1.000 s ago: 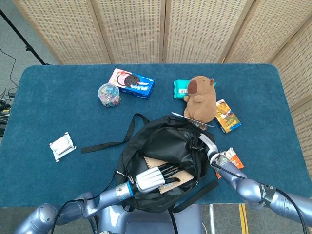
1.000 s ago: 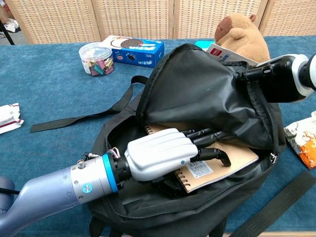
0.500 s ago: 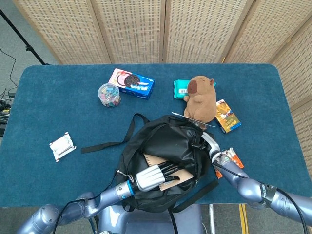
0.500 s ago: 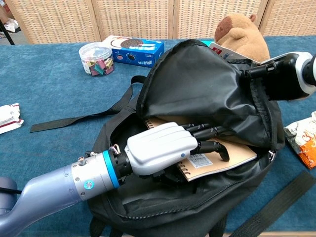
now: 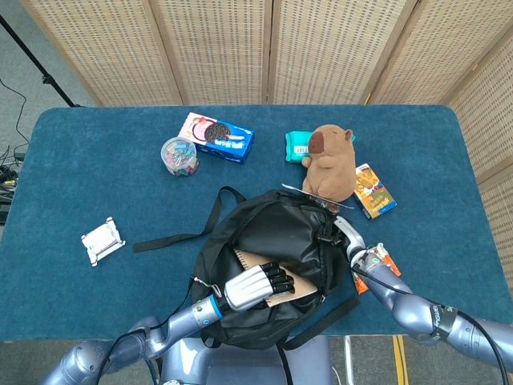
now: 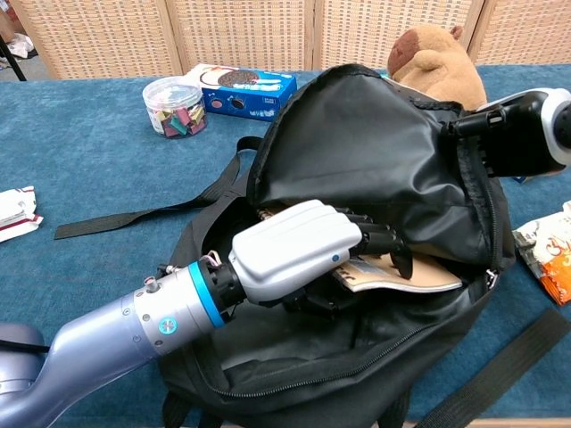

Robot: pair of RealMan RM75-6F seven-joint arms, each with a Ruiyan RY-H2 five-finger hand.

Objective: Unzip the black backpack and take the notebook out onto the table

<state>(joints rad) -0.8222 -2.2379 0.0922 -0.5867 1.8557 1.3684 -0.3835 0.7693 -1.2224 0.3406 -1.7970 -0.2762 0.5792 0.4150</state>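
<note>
Left hand reaching into open mouth of black backpack, fingers curled round near edge of notebook: dark fingers over the top cover, thumb side under it, so gripping it. Same hand seen from head view, on the brown notebook w/ spiral binding at its left edge. Notebook inside the bag opening, tilted, partly lifted off bag floor, not on table.

Right hand at the backpack's right upper side, pinching the black fabric/flap & holding it raised so opening gapes. In head view right hand sits at bag's right edge; finger detail mostly hidden by fabric. Zip open, teeth visible along lower lip of bag.

Backpack near front-centre of blue table, strap trailing out to the left.

Elsewhere on table:
- cookie box, far left-centre
- clear tub of coloured bits, just beside the box
- teal pack, behind plush
- brown plush capybara, touching backpack's far edge, sitting behind a thin white booklet
- small snack box, right of plush
- orange packet, near right wrist
- white wrapped item, well apart on left

Woven screen behind table.
</note>
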